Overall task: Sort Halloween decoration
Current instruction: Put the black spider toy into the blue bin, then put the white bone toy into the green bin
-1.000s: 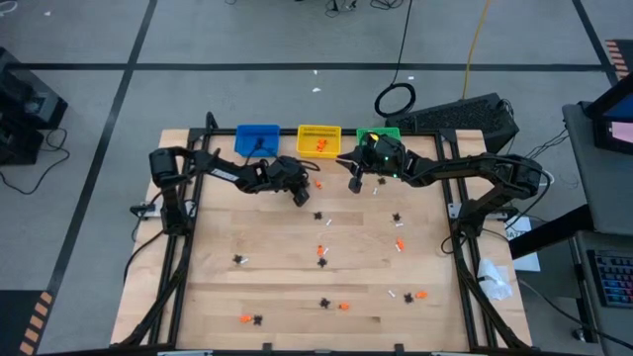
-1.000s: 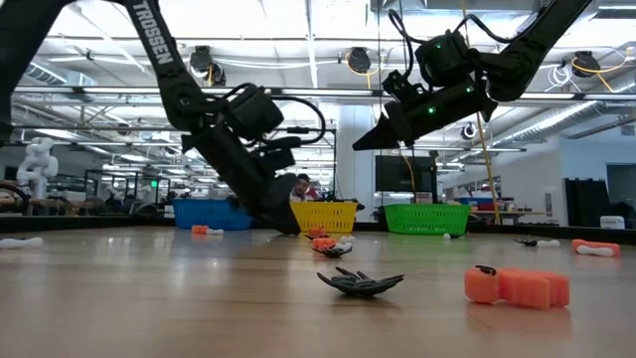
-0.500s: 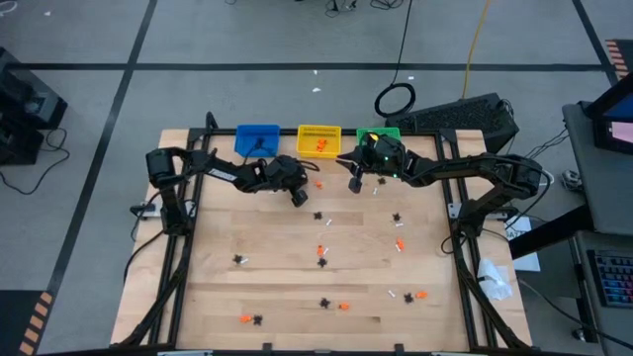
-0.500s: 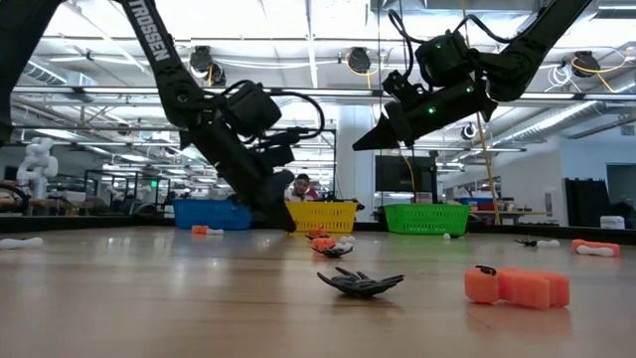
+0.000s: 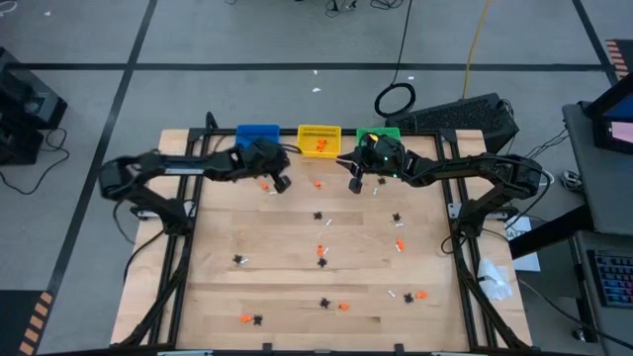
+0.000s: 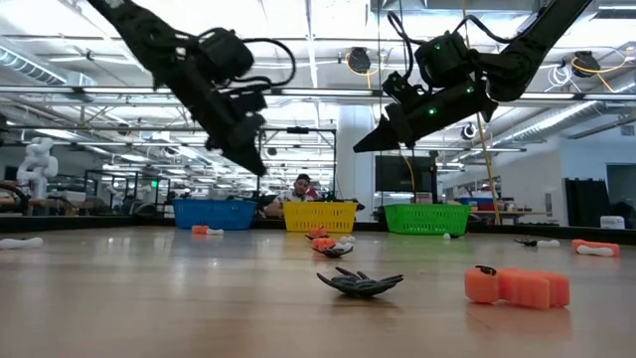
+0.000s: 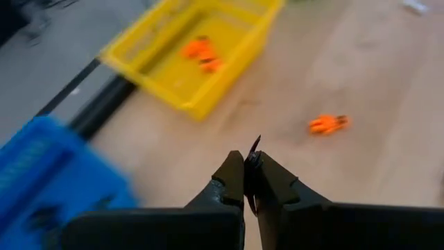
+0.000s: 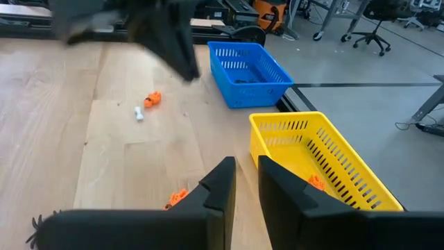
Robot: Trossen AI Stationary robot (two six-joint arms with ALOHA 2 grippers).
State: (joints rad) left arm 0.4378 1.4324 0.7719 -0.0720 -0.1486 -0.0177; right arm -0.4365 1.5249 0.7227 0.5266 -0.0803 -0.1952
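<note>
High view: left gripper [image 5: 281, 184] sits just in front of the blue bin [image 5: 257, 136]; an orange trinket [image 5: 263, 185] lies on the table [image 5: 218, 297] just beside it. Right gripper [image 5: 355, 184] hangs near the green bin [image 5: 377, 134], between it and the yellow bin [image 5: 318, 139]. Most trinkets lie well apart from both grippers, scattered over the table's middle and near edge.

Low view: left gripper [image 6: 260, 167] is lifted off the table, above the blue bin [image 6: 214, 213]. Right gripper [image 6: 360, 145] is also raised, over the gap between yellow bin [image 6: 321, 215] and green bin [image 6: 427, 217]. A black spider [image 6: 360, 282] and an orange piece [image 6: 517, 285] lie on the wood in the foreground.

Left wrist view: left gripper [image 7: 251, 167] is pinched together on a thin black spidery trinket [image 7: 254, 147] poking out past the tips. Beyond it lie an orange trinket [image 7: 327, 124] and the yellow bin [image 7: 201, 52].

Right wrist view: right gripper [image 8: 246, 167] fingers stand narrowly parted, nothing seen between them. The yellow bin [image 8: 326, 163] lies just beyond.
</note>
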